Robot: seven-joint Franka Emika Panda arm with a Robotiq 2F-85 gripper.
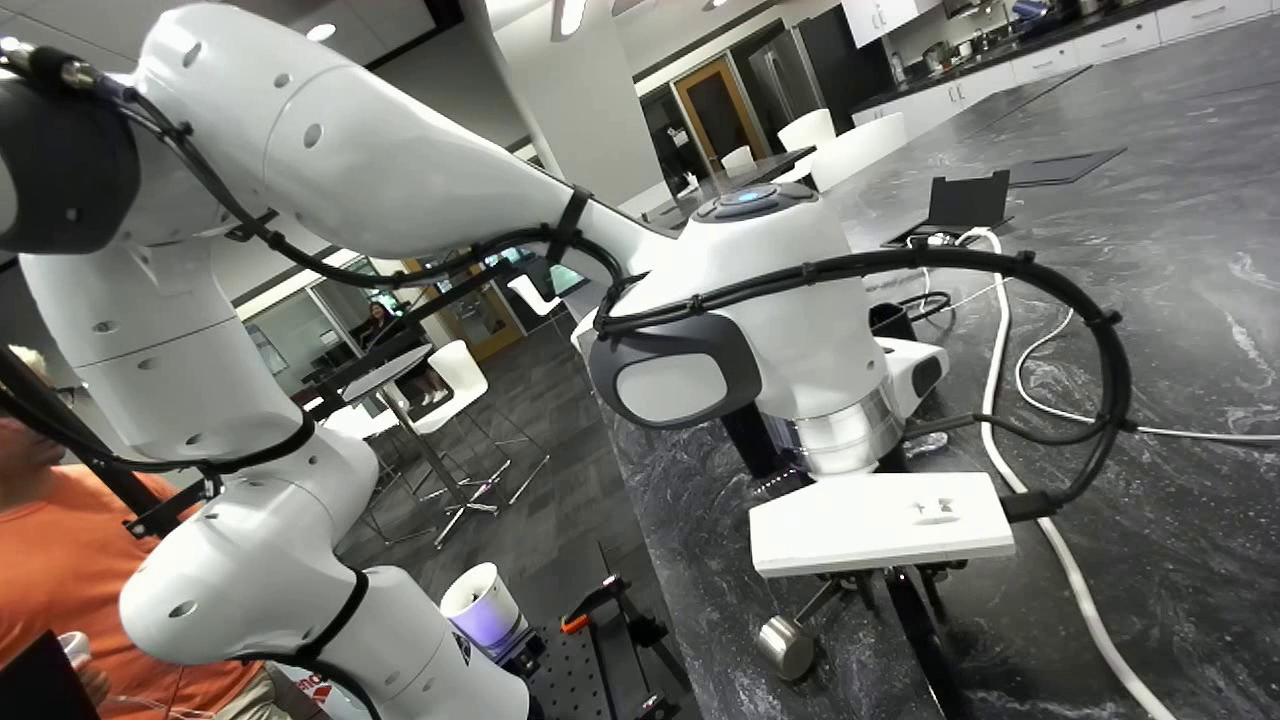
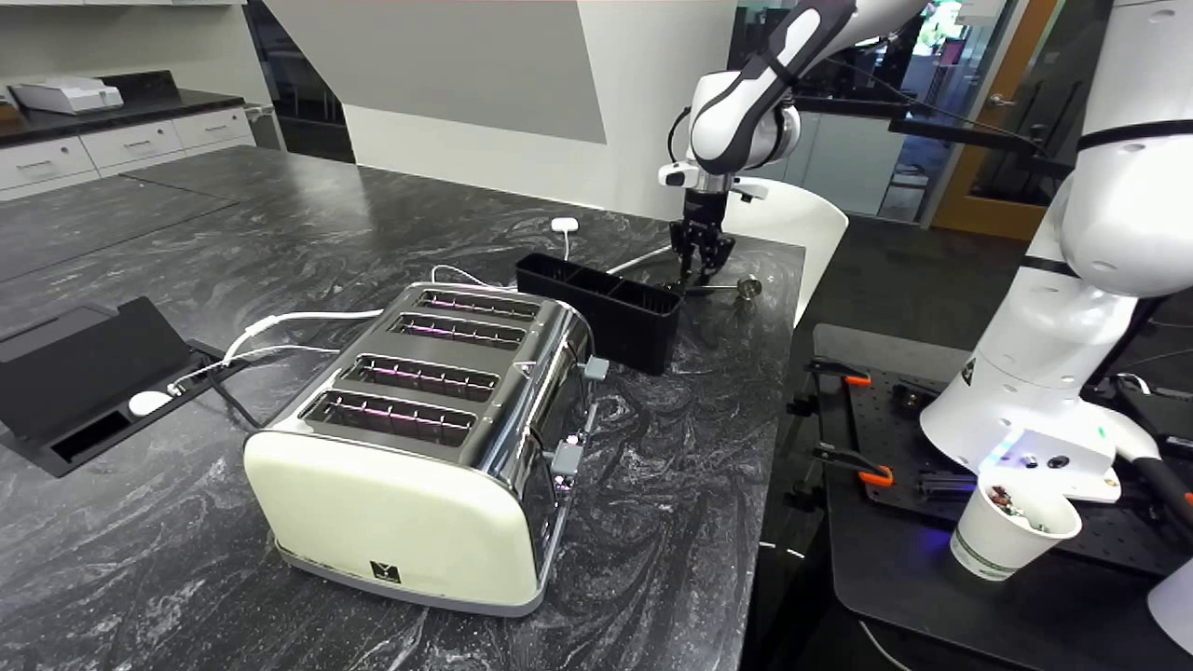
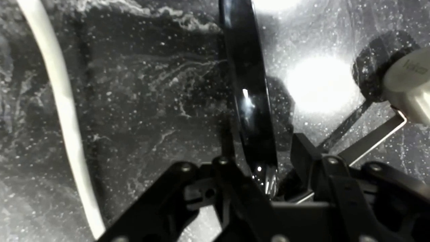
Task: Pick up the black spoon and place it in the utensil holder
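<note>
Above dark veined countertop (image 2: 680, 485), white chair (image 2: 803, 219) beyond, the parted claw (image 3: 264, 146) grips nothing.

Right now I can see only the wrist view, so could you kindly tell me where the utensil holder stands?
Observer: In an exterior view, the black utensil holder stands between the pincer and a cream four-slot toaster.
Operator: Thank you. Is it divided inside?
Observer: Yes, it is split into three compartments in a row.
Operator: Beside the black spoon I see a metal scoop; does its cup lie toward the edge of the counter?
Observer: It does: in both exterior views the cup lies on the side of the pincer that faces that edge.
</note>
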